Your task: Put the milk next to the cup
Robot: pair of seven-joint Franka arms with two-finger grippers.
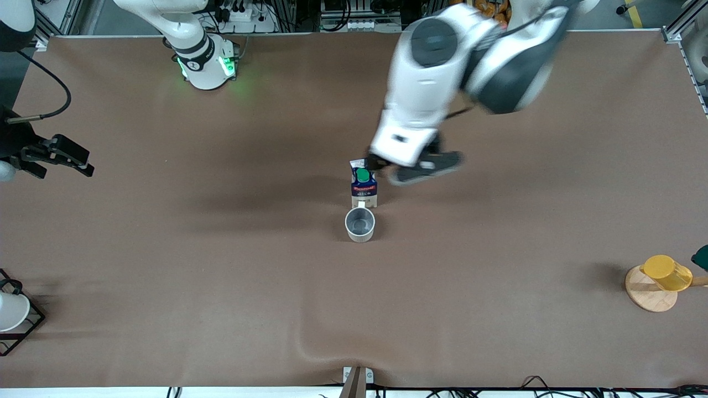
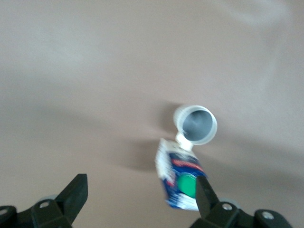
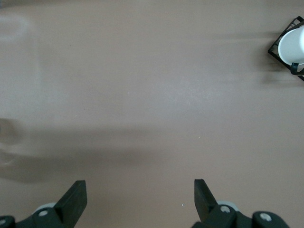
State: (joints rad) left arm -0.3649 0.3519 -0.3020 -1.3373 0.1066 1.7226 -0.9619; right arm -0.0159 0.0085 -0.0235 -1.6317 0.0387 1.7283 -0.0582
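Observation:
The milk (image 1: 363,185), a dark-blue and white carton with a green cap, stands upright on the brown table. The cream cup (image 1: 360,224) with a grey inside sits just nearer to the front camera, its small handle turned toward the carton. In the left wrist view the milk (image 2: 180,180) appears between the open fingers, well below them, with the cup (image 2: 195,124) next to it. My left gripper (image 1: 399,166) (image 2: 140,187) hangs open and empty above the table beside the carton. My right gripper (image 1: 61,159) (image 3: 140,187) waits open and empty at the right arm's end of the table.
A yellow cup (image 1: 666,272) hangs on a wooden stand (image 1: 648,296) at the left arm's end. A white cup (image 1: 11,310) (image 3: 292,45) sits in a black wire rack (image 1: 27,326) at the right arm's end. A metal bracket (image 1: 357,378) is at the near table edge.

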